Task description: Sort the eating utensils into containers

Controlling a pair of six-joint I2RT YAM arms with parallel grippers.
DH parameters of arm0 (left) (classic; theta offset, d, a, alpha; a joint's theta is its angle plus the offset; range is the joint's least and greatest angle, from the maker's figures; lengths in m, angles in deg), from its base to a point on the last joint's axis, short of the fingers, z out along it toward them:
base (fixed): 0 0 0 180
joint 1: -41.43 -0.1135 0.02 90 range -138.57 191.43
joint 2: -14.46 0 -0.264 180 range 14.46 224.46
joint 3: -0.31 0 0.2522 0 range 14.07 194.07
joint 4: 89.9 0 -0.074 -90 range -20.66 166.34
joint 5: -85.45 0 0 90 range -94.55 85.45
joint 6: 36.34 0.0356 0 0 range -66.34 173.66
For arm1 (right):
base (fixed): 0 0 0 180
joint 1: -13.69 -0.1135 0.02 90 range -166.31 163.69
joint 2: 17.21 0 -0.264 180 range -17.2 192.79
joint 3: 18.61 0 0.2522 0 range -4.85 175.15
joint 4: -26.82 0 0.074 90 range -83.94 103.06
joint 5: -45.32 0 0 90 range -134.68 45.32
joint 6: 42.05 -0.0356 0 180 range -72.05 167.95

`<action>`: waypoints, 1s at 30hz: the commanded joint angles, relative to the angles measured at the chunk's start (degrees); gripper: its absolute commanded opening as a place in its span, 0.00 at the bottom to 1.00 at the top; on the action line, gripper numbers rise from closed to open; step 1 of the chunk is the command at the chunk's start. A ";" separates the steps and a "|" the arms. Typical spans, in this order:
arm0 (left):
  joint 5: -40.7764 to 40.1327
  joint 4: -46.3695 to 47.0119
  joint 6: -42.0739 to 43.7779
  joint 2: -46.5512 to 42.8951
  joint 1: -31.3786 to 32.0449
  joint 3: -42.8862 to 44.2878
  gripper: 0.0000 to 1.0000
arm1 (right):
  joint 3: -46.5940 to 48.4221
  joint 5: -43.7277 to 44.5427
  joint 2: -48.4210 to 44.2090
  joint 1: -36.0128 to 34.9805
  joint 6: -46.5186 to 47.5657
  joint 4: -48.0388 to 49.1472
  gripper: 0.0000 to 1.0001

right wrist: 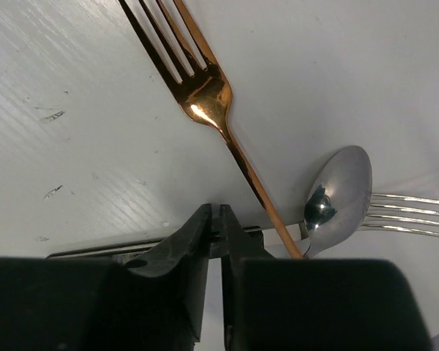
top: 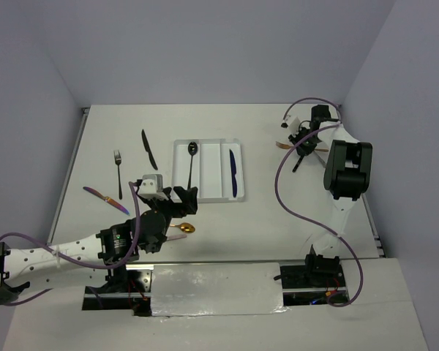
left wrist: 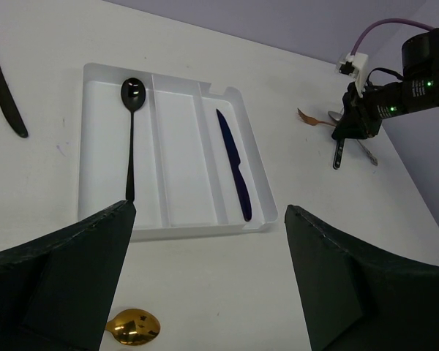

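We judge the sort to be early: only 2 pieces lie in the white plastic cutlery tray (top: 208, 175), a black long-handled spoon (left wrist: 132, 93) in its left compartment and a dark blue knife (left wrist: 234, 164) in its right one. The step in hand looks like a pick from the cluster at the far right of the table.

There the right gripper (right wrist: 219, 232) has its fingers pressed together, tips low over a slim black utensil handle (right wrist: 102, 252) that crosses behind them. As far as we can see, nothing is pinched. The next move, in our view, calls for spreading the fingers and turning the wrist so the jaws close across a handle, not along it.

The shiny copper fork (right wrist: 205, 99) lies flat just beside the fingertips. Its long axis runs diagonally in the wrist view, tines toward the tray, handle reaching a polished silver spoon (right wrist: 336, 186) that lies against a silver fork (right wrist: 410, 212).

The left gripper (left wrist: 206, 219) hangs spread wide and empty by the tray's near edge, with a gold spoon (left wrist: 133, 327) on the table below.
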 commanded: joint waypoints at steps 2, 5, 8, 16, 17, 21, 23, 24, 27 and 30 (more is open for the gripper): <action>-0.50 1.91 -0.56 -1.07 -0.21 -0.12 0.97 | -1.28 -0.58 -2.35 -0.10 0.73 2.17 0.11; -0.77 1.91 -0.39 -1.25 -0.21 -0.21 0.97 | -1.89 -2.77 -4.27 -0.45 -0.06 4.88 0.00; -1.56 1.91 -0.21 -1.33 -0.21 -0.13 0.97 | -5.92 -4.18 -9.63 -1.51 -1.55 11.21 0.00; -2.53 2.00 0.14 -1.95 -0.21 -0.39 0.97 | -12.10 -7.71 -20.03 -2.56 -7.62 21.97 0.04; -2.44 2.26 0.23 -1.86 -0.21 -0.65 0.97 | -11.13 -6.66 -18.79 -2.91 -7.45 21.08 0.09; -3.05 2.26 0.40 -1.07 -0.21 -0.48 0.97 | -5.25 4.20 -11.76 -3.71 -3.58 14.84 0.21; -3.84 2.35 0.58 -0.55 -0.21 -0.39 0.97 | -5.15 7.49 -10.35 -2.66 -2.96 14.74 0.24; -3.93 2.44 0.67 -0.02 -0.21 -0.21 0.97 | -5.67 8.20 -10.52 -1.96 -2.70 14.92 0.28; -3.67 2.00 0.67 1.03 -0.21 0.49 0.97 | -8.38 7.67 -12.88 1.20 -3.05 16.85 0.36; -4.19 1.47 0.93 1.30 -0.21 0.67 0.96 | -13.99 11.18 -16.47 3.41 -0.86 20.44 0.41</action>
